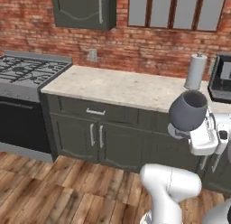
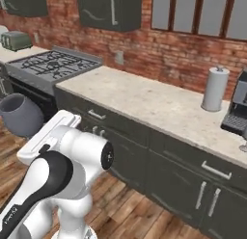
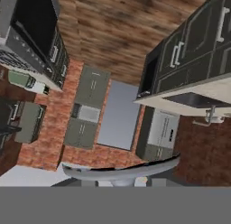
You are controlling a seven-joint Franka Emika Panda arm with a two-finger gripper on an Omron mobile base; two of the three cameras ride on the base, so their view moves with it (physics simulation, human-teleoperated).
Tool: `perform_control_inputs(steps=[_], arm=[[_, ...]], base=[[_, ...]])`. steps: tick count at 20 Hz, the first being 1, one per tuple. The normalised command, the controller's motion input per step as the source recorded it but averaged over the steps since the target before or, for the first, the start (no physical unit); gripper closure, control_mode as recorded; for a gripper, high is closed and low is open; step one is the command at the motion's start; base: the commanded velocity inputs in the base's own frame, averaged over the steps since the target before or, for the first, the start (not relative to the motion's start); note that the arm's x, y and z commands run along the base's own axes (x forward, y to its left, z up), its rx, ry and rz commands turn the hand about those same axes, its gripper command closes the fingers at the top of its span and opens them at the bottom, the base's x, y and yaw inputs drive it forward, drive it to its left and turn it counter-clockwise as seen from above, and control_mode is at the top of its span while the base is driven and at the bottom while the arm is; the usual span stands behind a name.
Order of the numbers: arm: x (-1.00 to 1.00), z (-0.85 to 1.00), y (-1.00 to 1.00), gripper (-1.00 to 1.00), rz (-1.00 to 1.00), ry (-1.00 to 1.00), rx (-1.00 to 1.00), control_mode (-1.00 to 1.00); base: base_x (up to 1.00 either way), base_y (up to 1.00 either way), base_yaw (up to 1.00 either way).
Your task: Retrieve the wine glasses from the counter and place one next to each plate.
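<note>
Left base view shows the white arm's two-finger gripper (image 1: 195,128) closed narrowly on the stem of a dark grey smoky wine glass (image 1: 188,111) with a wide bowl, carried upright off the front edge of the light beige speckled stone counter (image 1: 117,86). Holding it by the stem with the bowl up probably keeps it steady for setting down beside a plate. Hand view catches its round foot (image 3: 121,172) at the bottom.

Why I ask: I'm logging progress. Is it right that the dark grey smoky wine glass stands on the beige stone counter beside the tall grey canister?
No. The dark grey smoky wine glass is held in the hand, off the beige stone counter, per the left base view.
</note>
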Motion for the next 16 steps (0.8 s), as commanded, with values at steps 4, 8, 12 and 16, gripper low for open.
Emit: perform_control_inputs(steps=[4,8,12,16], arm=[[0.0,0.0,0.0,1.0,0.0,0.0,0.0,1.0],[0.0,0.0,0.0,1.0,0.0,0.0,0.0,1.0],[0.0,0.0,0.0,1.0,0.0,0.0,0.0,1.0],[0.0,0.0,0.0,1.0,0.0,0.0,0.0,1.0]], base=[[0.0,0.0,1.0],[0.0,0.0,1.0],[0.0,0.0,1.0],[0.0,0.0,1.0]])
